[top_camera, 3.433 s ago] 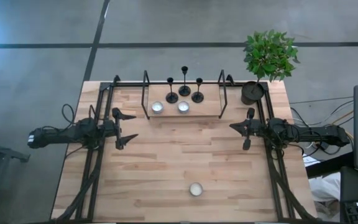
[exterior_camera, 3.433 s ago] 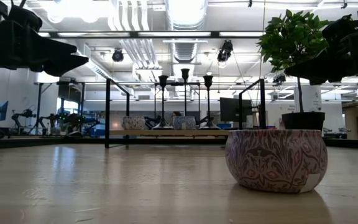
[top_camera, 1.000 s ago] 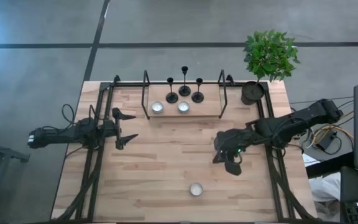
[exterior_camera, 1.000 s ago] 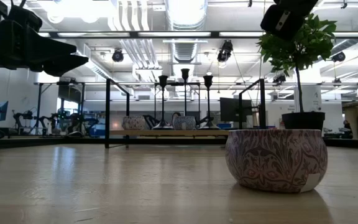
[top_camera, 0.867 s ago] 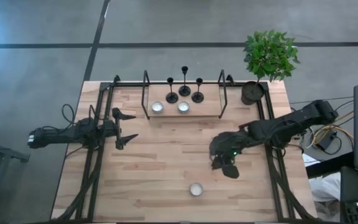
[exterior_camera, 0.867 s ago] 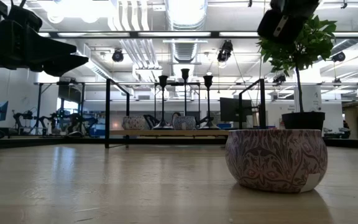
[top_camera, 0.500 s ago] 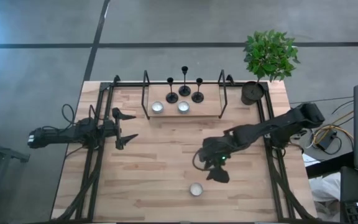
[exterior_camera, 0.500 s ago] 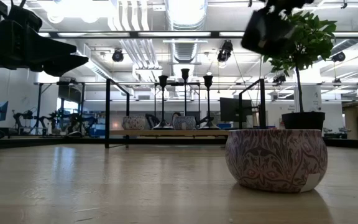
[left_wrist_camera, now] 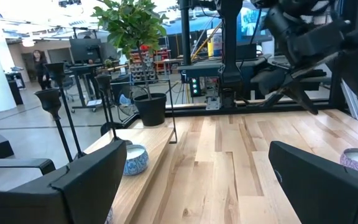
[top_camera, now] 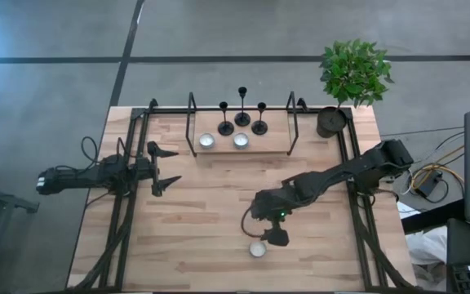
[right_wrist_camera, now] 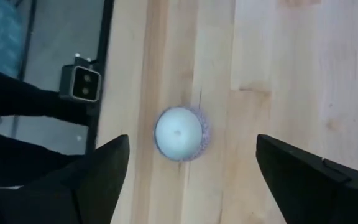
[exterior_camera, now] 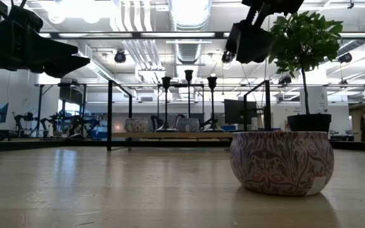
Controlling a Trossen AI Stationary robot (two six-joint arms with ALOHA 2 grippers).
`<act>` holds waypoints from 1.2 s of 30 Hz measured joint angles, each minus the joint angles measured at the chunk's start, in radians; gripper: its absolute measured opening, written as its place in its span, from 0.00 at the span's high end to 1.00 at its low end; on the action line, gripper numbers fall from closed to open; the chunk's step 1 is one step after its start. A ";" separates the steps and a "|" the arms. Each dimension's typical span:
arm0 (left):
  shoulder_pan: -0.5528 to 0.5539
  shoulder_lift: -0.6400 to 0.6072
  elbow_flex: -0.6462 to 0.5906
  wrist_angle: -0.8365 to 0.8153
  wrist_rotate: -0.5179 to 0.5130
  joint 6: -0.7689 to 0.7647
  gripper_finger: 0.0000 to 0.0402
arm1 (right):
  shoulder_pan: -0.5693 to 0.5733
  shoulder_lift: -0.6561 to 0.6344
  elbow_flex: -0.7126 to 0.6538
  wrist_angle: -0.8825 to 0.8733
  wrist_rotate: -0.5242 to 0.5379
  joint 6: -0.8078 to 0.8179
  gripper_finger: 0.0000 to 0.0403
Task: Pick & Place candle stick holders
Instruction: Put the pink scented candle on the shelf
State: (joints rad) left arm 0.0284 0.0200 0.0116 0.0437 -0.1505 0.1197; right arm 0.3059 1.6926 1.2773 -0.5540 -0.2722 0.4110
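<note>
**Above the candle at the near edge**

At the table's left side our left gripper (top_camera: pixel 163 168) waits, fingers spread and empty. Moving right, we see the three candle stick holders (top_camera: pixel 242 114) standing upright on the raised shelf (top_camera: pixel 277 140) at the back, behind two small candles (top_camera: pixel 223 141). Our right gripper (top_camera: pixel 265 231), fingers wide apart, hovers above the lone candle (right_wrist_camera: pixel 179 132) near the front edge.

Below the right gripper (right_wrist_camera: pixel 188 177), its fingers spread wide, sits a patterned candle jar (right_wrist_camera: pixel 180 133) with bare wood all round it. Farther on toward the table's back, three candle stick holders (top_camera: pixel 242 114) and two jars (top_camera: pixel 223 140) stand close together between two upright black rails (top_camera: pixel 293 122), so sideways entry there is blocked.
</note>
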 joint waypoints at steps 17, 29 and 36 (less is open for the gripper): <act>0.000 0.006 0.000 0.000 0.000 0.000 0.01 | 0.097 0.100 0.125 -0.153 0.169 -0.019 0.21; 0.000 0.013 0.000 -0.003 0.000 0.000 0.01 | 0.140 0.183 0.127 -0.100 0.167 -0.041 0.19; 0.000 0.016 0.000 -0.005 0.000 0.000 0.01 | 0.140 0.272 0.181 -0.049 0.168 -0.051 0.12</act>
State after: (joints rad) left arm 0.0284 0.0360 0.0113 0.0384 -0.1508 0.1196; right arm 0.4454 1.9642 1.4579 -0.6030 -0.1047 0.3596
